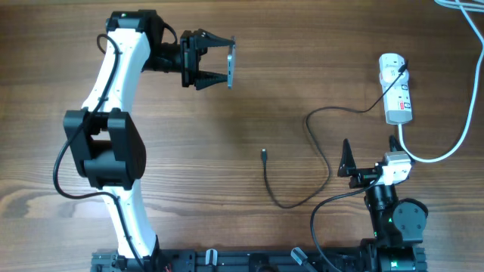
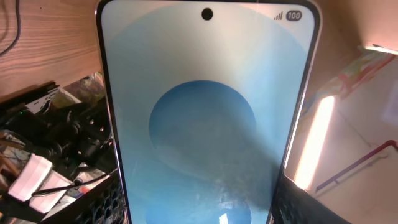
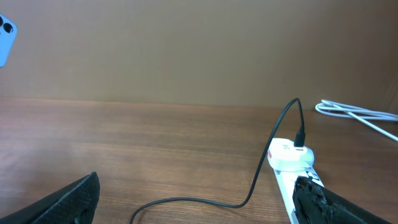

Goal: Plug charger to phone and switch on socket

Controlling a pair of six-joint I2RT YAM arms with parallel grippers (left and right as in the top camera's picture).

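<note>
The phone (image 2: 208, 118) sat pinched in the left hand (image 1: 221, 62), likely held up for plugging. The right hand (image 1: 349, 166) was spread, ready for the charger (image 1: 264, 155).

Charger (image 1: 264, 156) lies on table (image 1: 227, 151) between phone (image 1: 231, 64), left, and socket (image 1: 396, 88), right.

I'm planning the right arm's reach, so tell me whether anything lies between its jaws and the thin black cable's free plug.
Only a loop of the thin black charger cable itself crosses between the open right gripper and the small black plug; nothing else visible does.
</note>
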